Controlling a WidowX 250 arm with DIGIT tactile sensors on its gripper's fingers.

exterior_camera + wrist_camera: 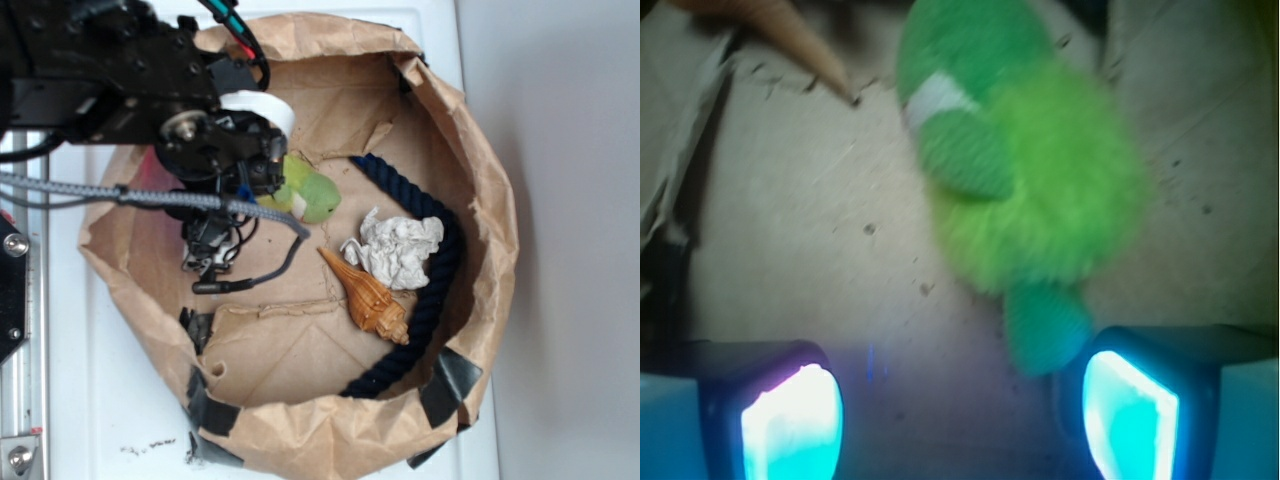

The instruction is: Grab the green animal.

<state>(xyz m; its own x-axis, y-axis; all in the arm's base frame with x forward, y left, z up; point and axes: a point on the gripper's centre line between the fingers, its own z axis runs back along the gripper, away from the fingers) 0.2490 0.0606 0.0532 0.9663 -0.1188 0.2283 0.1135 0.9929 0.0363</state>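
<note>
The green animal [312, 196] lies on the brown paper floor inside a paper bag basin, partly covered by the arm in the exterior view. In the wrist view the green animal [1025, 170] is a fuzzy yellow-green body with a smoother green head, a white patch and a ribbed tail pointing toward my right finger. My gripper [962, 415] is open, its two glowing pads [790, 425] wide apart with bare paper between them. The toy sits just ahead of the jaws, off to the right, its tail beside the right pad.
An orange spiral seashell [368, 294] and a crumpled white paper ball [398, 250] lie right of the toy. A dark blue rope [440, 280] curves along the bag's wall [480, 200]. The shell's tip [800, 35] shows at the wrist view's top left.
</note>
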